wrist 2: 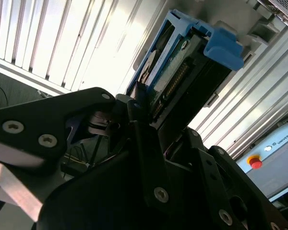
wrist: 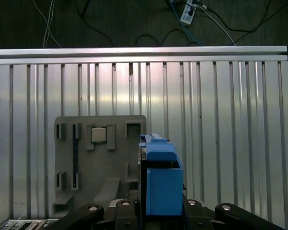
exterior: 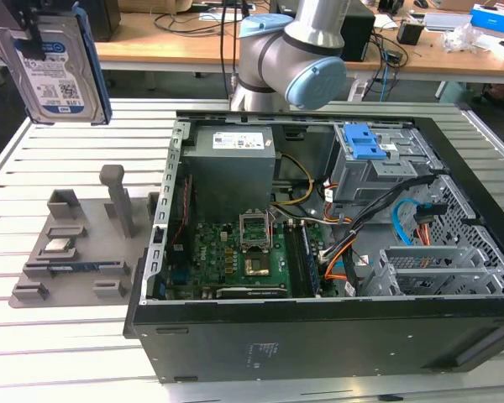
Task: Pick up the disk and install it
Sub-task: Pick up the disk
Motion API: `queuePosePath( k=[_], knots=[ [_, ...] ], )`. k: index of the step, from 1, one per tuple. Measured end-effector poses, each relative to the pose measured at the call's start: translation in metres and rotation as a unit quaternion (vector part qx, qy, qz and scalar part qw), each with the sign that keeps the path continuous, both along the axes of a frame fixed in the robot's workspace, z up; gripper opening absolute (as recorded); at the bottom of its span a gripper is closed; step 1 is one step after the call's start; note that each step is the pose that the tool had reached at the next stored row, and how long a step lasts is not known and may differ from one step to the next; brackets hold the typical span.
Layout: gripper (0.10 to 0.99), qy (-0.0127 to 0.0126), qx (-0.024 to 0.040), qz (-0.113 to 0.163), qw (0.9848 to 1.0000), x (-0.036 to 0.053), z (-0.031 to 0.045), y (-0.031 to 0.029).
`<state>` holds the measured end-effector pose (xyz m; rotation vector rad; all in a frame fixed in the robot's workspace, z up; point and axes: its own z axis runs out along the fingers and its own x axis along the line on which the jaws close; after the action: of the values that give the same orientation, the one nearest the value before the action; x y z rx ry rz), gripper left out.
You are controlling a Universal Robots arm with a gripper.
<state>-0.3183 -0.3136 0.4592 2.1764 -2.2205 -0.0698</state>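
Bright, uneven light throughout. In the second wrist view, glare whitens the ribbed silver metal table (wrist 2: pixel 105 43) toward twelve o'clock.

Silver metal disk (exterior: pixel 55 71), blue plastic bracket (exterior: pixel 101 84); ribbed pale metal table (exterior: pixel 67 361); matt grey plastic holder (exterior: pixel 67 290).

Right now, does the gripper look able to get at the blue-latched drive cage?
Probably yes: the gripper, shut on the disk, hangs over the gray fixture, and the case lies open on top. Cables beside the drive cage may crowd it.
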Motion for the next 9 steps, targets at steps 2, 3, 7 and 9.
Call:
queuePosePath(
  k=[2,3,7,9],
  knots=[
    [0.361,0.0003,-0.0001,0.000,1.0000,0.0003,0.0035,0.0004],
    [0.361,0.0004,-0.0001,0.000,1.0000,0.0005,0.0058,0.0007],
    [0.361,0.0009,-0.0002,0.000,1.0000,0.0012,0.0129,0.0015],
    [0.361,0.0012,-0.0002,0.000,1.0000,0.0016,0.0168,0.0019]
  ],
)
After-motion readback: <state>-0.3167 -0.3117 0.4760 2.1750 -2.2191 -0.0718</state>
